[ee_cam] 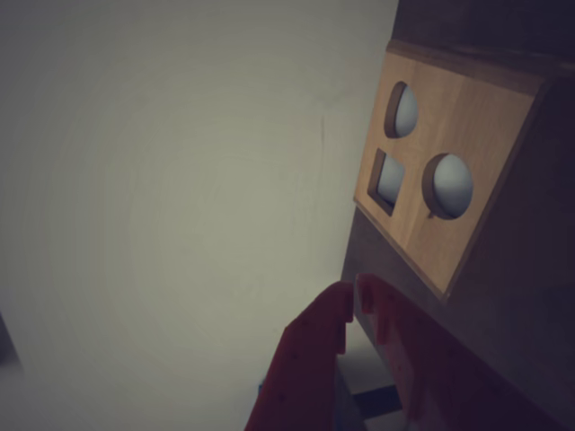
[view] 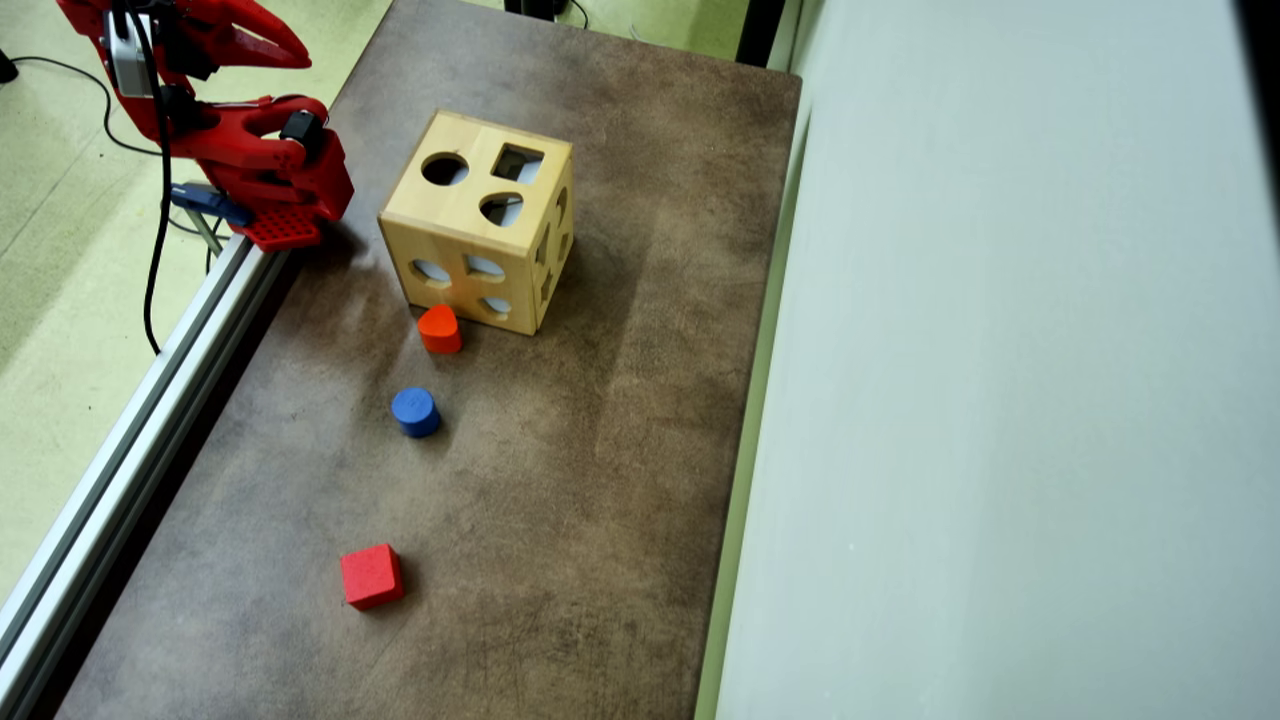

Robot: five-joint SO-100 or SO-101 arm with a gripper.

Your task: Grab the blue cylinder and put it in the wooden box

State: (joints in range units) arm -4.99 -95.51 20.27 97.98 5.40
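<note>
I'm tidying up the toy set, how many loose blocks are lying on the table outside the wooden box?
3: an orange-red block beside the box's near face, a blue cylinder below it, a red cube nearest the bottom edge. Others may be inside.

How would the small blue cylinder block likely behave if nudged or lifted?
The small blue cylinder block stands on its flat end, so it would probably slide, not roll, unless tipped. It looks solid and rigid, likely light. Its curved side may slip between flat fingers.
</note>
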